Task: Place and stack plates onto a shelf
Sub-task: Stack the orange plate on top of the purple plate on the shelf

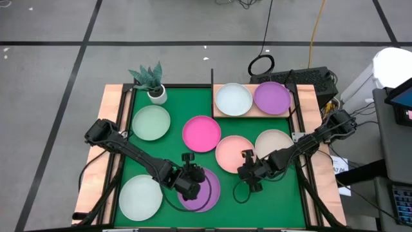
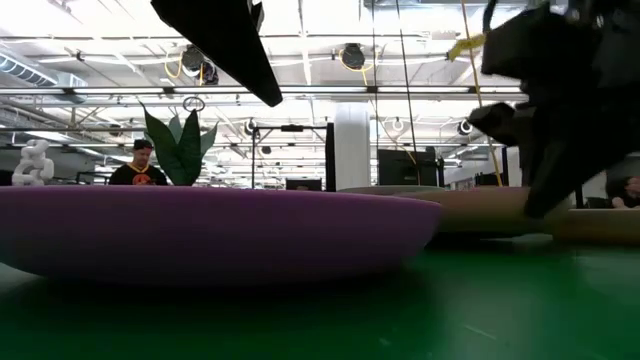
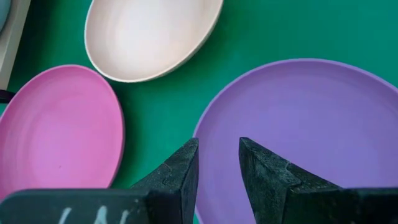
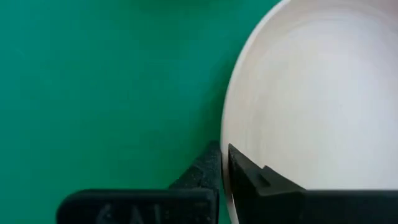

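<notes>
Right pincer nips salmon plate rim; wrist lettering unreadable.

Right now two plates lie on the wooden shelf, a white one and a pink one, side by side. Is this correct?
Not quite. The shelf holds two plates side by side, but the one beside the white plate is a purple plate, not pink. The high view shows it; the pink plate lies on the green mat.

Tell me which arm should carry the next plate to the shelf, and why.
Probably the right. The right gripper is clamped on a pale plate's rim, nearer the shelf. The left gripper is only open over the purple plate's edge.
</notes>
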{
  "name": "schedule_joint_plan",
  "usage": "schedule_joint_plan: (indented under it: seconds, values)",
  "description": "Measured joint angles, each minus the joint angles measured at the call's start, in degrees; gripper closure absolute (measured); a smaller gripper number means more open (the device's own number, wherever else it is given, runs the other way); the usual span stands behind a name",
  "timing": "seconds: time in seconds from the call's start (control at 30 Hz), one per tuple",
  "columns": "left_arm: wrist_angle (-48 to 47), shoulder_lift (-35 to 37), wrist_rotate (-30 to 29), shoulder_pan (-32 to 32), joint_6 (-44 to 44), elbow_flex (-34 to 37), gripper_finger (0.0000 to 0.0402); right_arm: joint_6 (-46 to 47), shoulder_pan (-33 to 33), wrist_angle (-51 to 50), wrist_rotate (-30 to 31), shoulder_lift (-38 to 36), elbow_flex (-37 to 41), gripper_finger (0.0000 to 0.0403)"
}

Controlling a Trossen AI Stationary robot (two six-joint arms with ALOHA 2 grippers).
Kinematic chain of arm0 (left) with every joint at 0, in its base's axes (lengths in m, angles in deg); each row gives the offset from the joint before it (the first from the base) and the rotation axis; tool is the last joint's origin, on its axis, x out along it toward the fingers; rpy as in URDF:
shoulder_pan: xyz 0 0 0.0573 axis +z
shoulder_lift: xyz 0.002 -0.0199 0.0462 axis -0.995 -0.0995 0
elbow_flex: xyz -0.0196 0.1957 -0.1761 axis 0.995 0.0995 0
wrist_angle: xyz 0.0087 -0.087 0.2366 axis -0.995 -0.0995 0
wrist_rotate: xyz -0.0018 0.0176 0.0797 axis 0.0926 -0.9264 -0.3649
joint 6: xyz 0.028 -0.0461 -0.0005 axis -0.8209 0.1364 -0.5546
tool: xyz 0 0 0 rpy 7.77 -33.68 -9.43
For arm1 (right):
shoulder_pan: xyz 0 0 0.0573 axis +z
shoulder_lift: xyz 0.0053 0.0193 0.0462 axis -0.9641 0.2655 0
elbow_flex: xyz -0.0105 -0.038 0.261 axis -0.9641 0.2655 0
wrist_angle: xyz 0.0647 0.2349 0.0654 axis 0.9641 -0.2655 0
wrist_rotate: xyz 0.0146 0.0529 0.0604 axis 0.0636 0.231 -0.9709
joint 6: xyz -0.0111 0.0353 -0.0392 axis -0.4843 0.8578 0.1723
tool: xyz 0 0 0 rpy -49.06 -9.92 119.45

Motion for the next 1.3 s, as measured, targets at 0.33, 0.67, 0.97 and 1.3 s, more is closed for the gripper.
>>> schedule_joint_plan:
  seconds: [0.33, 0.67, 0.97, 1.3]
  values:
    - [0.0, 0.0, 0.0, 0.0, 0.0, 0.0, 0.0282, 0.7, 0.0, -17.0, -0.9, 0.1, -13.3, 0.0402]
    - [0.0, 0.0, 0.0, 0.0, 0.1, 0.0, 0.0282, 4.2, -0.7, -42.5, 5.5, 0.0, -26.8, 0.0402]
    - [0.7, 0.0, 0.0, 0.0, 0.3, 0.0, 0.0282, 6.3, -7.6, -54.9, 11.4, -6.4, -28.8, 0.0402]
    - [0.9, 0.0, 0.0, 0.0, 0.4, 0.0, 0.0282, -0.8, -21.4, -52.1, 20.9, -18.1, -26.5, 0.0403]
